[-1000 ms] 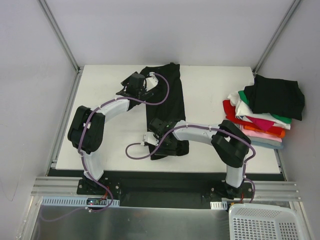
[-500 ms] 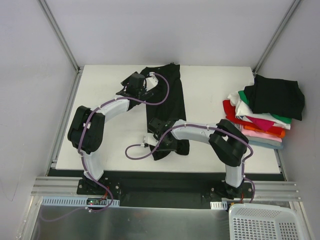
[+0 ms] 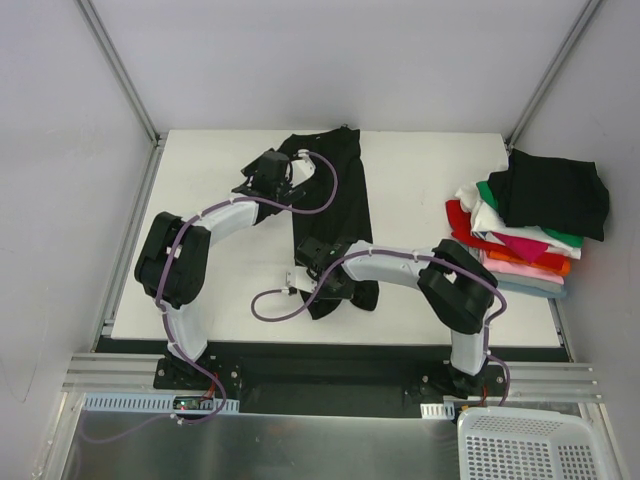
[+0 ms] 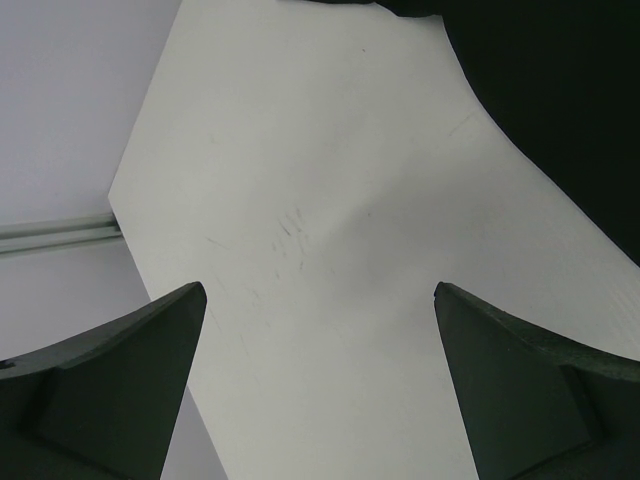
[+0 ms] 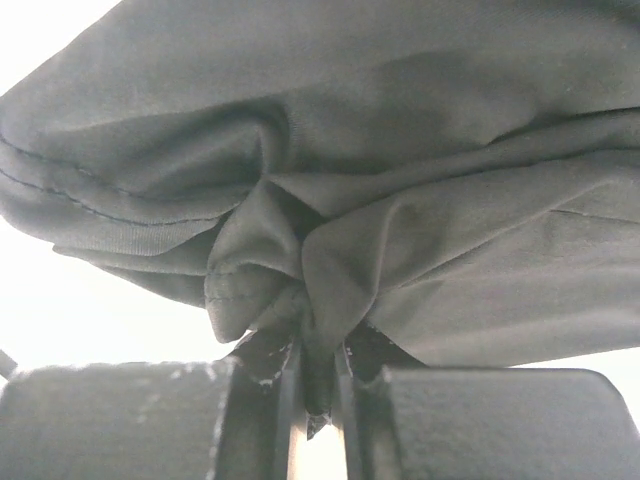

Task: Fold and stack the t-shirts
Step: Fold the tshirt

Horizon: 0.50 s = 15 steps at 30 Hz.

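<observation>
Black t-shirt [image 5: 420, 190] sits bunched, pinched by right end effector [image 5: 318, 372].

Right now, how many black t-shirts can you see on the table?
2. A long black t-shirt lies at mid-table, its near end pinched by the right gripper. A folded black t-shirt tops the coloured pile at the right edge; more may be buried inside.

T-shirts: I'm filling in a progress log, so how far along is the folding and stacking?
Done: a pile of folded shirts sits at the right edge of the table, black on top. In hand: the black t-shirt lies mid-table; the right gripper is pinched on its bunched near end, the left gripper hangs open beside it. Left: finishing that fold and stacking it.
</observation>
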Each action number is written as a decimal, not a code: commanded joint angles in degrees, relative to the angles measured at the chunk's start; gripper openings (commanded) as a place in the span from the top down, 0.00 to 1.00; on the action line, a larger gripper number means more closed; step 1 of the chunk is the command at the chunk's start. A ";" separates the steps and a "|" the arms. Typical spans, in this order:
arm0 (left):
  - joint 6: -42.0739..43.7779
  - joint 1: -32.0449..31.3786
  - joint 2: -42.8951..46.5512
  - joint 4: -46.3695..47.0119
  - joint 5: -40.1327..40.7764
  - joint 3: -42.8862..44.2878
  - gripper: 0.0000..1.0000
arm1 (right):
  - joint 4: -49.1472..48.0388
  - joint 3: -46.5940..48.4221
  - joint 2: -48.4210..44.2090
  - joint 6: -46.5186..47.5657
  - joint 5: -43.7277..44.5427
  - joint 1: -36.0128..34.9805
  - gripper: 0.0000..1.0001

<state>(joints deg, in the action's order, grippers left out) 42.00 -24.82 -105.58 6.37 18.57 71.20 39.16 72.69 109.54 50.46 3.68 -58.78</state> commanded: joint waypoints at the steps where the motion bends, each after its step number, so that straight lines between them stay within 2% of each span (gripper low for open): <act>1: -0.16 -0.67 2.66 2.15 1.12 -0.62 0.00 | 5.14 -5.01 0.95 -0.27 -1.57 -1.94 0.99; 15: -0.95 -0.67 0.81 3.74 1.47 -2.03 0.01 | 12.61 -5.72 -7.84 -0.62 -6.85 -14.33 0.99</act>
<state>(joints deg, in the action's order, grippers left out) 41.95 -24.82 -105.60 8.29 18.63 69.54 46.37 67.02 105.08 50.48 1.43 -70.04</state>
